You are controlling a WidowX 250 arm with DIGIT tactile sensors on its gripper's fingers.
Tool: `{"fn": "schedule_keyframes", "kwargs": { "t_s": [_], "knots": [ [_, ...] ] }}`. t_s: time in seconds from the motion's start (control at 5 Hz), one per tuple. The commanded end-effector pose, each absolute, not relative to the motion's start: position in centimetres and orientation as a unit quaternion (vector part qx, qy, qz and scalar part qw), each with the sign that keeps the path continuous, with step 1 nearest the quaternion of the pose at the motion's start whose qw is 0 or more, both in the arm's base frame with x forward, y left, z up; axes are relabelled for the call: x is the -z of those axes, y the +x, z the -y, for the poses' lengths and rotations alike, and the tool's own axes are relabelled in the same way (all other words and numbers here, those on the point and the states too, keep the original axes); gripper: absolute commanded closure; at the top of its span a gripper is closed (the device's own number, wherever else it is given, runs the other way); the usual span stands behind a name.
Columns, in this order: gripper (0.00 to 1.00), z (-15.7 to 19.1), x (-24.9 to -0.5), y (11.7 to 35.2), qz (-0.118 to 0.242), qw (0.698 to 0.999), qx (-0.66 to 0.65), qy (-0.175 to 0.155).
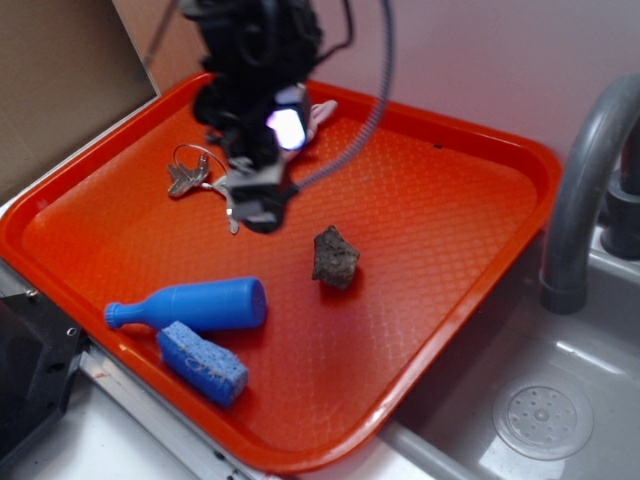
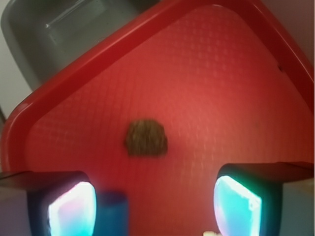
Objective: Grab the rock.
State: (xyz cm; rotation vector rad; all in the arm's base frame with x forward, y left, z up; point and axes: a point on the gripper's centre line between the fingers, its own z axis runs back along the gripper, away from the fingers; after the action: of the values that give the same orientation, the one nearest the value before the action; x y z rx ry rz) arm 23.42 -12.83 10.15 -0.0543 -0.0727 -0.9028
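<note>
The rock [image 1: 335,257] lies near the middle of the tray [image 1: 470,200], at about four o'clock from the gripper [image 1: 258,205], whose fingers [image 2: 71,209] are spread wide and empty. It looks hard, rough and rather heavy, so it should not slip; I would take it across its narrow sides.

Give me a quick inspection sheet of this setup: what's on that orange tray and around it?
Surface: orange tray, textured, lying flat.
Job's thing: rock, alone mid-tray, untouched.
Clutter: blue bottle on its side; blue sponge beside it; keys on a ring near the far edge.
Gripper: gripper open, above the tray, the rock ahead between its fingers in the wrist view.
Cables: grey cable running down to the arm.
Surroundings: grey sink with faucet; cardboard.
</note>
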Motion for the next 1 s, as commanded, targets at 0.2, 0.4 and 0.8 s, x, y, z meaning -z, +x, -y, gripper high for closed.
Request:
{"fn": "schedule_keyframes", "kwargs": {
  "t_s": [0.2, 0.4, 0.8],
  "knots": [
    [0.00, 14.7, -6.8, 22.8, -0.011, 0.884, 0.466, -0.004],
    [0.00, 14.7, -5.5, 22.8, -0.028, 0.882, 0.471, 0.001],
    [0.00, 15.8, -2.8, 22.6, -0.066, 0.871, 0.487, 0.010]
  ]
}}
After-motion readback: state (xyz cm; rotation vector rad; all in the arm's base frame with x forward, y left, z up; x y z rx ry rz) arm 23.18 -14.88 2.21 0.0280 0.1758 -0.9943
